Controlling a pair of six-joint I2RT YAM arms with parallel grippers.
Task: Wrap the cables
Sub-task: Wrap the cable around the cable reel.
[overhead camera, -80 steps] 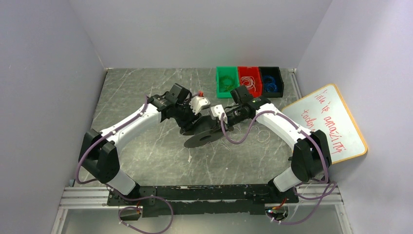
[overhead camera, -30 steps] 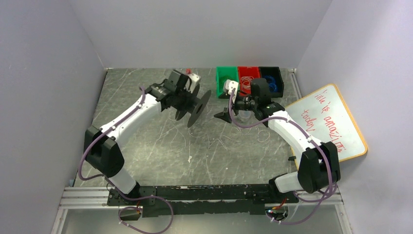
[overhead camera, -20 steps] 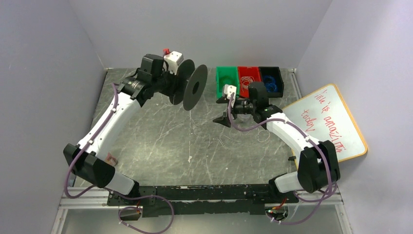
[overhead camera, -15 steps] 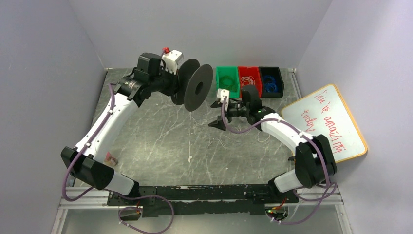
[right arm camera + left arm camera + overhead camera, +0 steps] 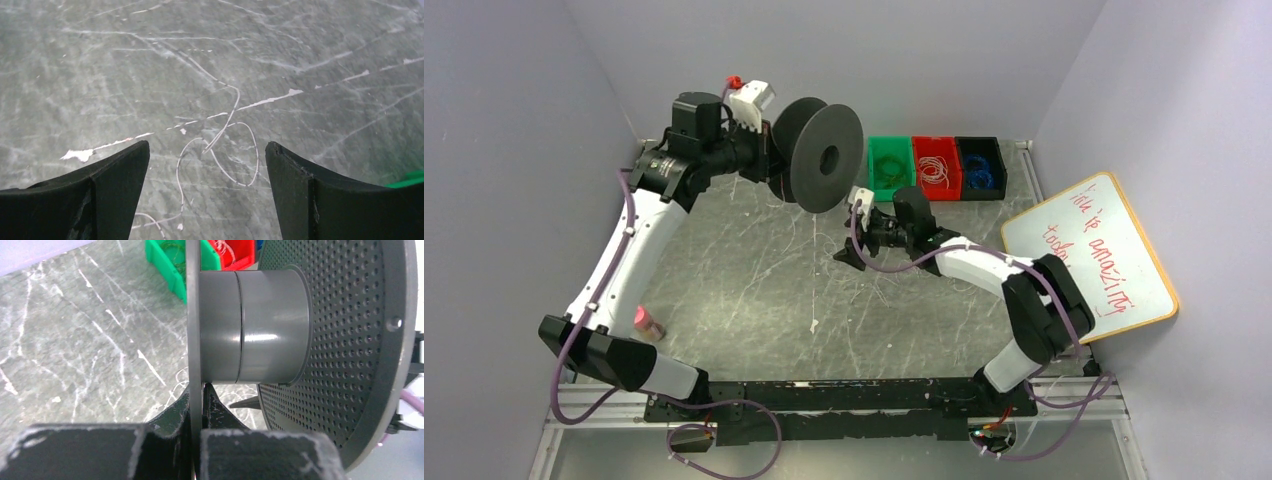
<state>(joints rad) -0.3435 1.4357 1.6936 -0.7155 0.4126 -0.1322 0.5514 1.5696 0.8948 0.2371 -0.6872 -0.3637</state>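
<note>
Over the grey desk [image 5: 724, 260] we held the black spool [image 5: 824, 165], our left hand [image 5: 198, 395] closed tight on one flange. Our right hand [image 5: 206, 145] gaped empty, the thin whitish cable [image 5: 223, 122] lying looped just beneath, between its fingers.

The spool [image 5: 824, 158] was black, with a smooth grey hub and a regular pattern of small holes on its flange. The table [image 5: 724, 270] was grey marble with white veins. The cables [image 5: 220, 127] were whitish, green and blue. There was a green bin [image 5: 889, 167], a red bin [image 5: 935, 160] and a black bin [image 5: 981, 160]. The whiteboard [image 5: 1094, 255] was white with red handwriting.
</note>
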